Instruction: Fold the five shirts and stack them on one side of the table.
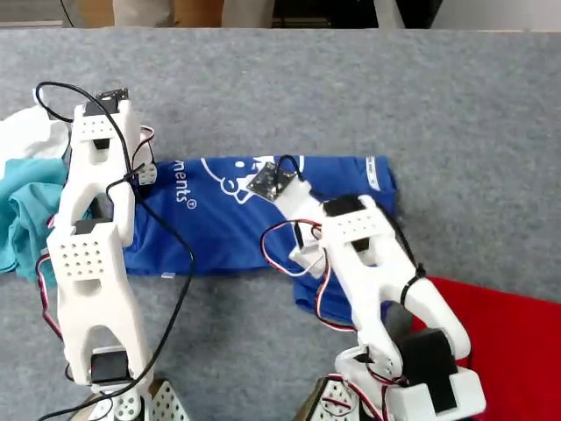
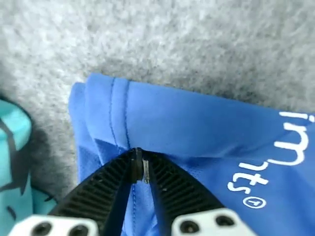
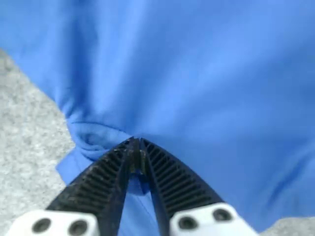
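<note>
Lying as a folded band across the middle of the grey desk (image 1: 394,88), the blue shirt (image 1: 228,219) is pinched at two spots. The left end effector (image 2: 139,167) is closed on a thin fold by its hemmed end, and the right end effector (image 3: 136,157) is closed on a bunched gather at its near edge. Either shallow bite could slip under a pull, leaving the fold skewed. Dragging sideways risks catching the teal shirt (image 1: 22,219) just beside it.
</note>
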`<state>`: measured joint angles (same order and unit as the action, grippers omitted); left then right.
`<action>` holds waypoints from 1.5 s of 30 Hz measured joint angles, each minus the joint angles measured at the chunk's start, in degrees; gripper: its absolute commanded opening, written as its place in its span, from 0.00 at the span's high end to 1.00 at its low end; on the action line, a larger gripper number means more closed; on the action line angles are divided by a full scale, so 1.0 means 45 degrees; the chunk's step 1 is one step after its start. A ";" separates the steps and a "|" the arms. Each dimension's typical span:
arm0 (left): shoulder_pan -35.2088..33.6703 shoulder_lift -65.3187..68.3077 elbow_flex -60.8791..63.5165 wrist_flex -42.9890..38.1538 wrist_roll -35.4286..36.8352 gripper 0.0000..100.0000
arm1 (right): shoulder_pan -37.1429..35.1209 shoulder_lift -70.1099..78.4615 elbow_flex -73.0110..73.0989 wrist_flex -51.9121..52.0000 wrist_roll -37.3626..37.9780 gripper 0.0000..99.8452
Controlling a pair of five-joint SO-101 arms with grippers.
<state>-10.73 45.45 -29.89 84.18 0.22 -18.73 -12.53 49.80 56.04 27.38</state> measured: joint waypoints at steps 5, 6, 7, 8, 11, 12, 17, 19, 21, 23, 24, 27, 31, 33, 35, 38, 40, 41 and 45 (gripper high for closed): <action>0.0000 0.0000 0.0000 0.0000 0.0000 0.98 | 0.0000 -0.0781 0.0606 0.0899 0.0000 1.00; 0.0000 0.0000 0.0000 0.0000 0.0000 0.98 | 0.0000 -0.1094 0.0762 0.1016 0.0000 1.00; 0.0000 0.0000 0.0000 0.0000 -0.0039 0.98 | 0.0000 -0.1368 0.0899 0.1211 0.0078 1.00; 0.0000 0.0000 0.0000 0.0000 -0.0176 0.98 | 0.0000 -0.1700 0.1094 0.1368 0.0274 1.00; 0.0000 0.0000 0.0000 0.0000 -0.0430 0.98 | 0.0000 -0.2637 0.1641 0.1954 0.0801 1.00; 0.0000 0.0000 0.0000 0.0000 -0.0488 0.98 | 0.0000 -0.2891 0.1856 0.2168 0.0996 1.00; 0.0000 0.0000 0.0000 0.0000 -0.0488 0.98 | 0.0000 -0.3653 0.2657 0.2501 0.2071 1.00; 0.0000 0.0000 0.0000 0.0000 -0.0488 0.98 | 0.0000 -0.3770 0.2657 0.2930 0.2676 1.00; 0.0000 0.0000 0.0000 0.0000 -0.0488 0.98 | -0.0176 -0.3810 0.2559 0.3653 0.3438 1.00; 0.0000 0.0000 0.0000 0.0000 -0.0488 0.98 | -0.0274 -0.3849 0.2227 0.4376 0.4142 1.00; 0.0000 0.0000 0.0000 0.0000 -0.0488 0.98 | -0.0274 -0.3927 0.1915 0.4845 0.4454 1.00; 0.0000 0.0000 0.0000 0.0000 -0.0488 0.98 | -0.0176 -0.4239 0.0371 0.5705 0.4923 1.00; 0.0000 0.0000 0.0000 0.0000 -0.0488 0.98 | 0.0410 -0.3985 -0.2110 0.5665 0.4982 1.00; 0.0000 0.0000 0.0000 0.0000 -0.0488 0.98 | 0.0449 -0.3263 -0.2598 0.5236 0.4884 1.00; 0.0000 0.0000 0.0000 0.0000 -0.0488 0.98 | 0.0449 -0.2129 -0.2774 0.4650 0.4513 1.00; 0.0000 0.0000 0.0000 0.0000 -0.0488 0.98 | 0.0449 -0.0137 -0.2833 0.4161 0.4122 1.00; 0.0000 0.0000 0.0000 0.0000 -0.0488 0.98 | 0.0449 0.0762 -0.2813 0.4083 0.4063 1.00; 0.0000 0.0000 0.0000 0.0000 -0.0488 0.98 | 0.0391 0.0860 -0.2676 0.4063 0.4044 1.00; 0.0000 0.0000 0.0000 0.0000 -0.0488 0.98 | -0.0430 0.0547 -0.1465 0.4044 0.4044 1.00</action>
<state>-10.73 45.45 -29.89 84.18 -1.98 -20.66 -10.07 43.21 74.24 45.58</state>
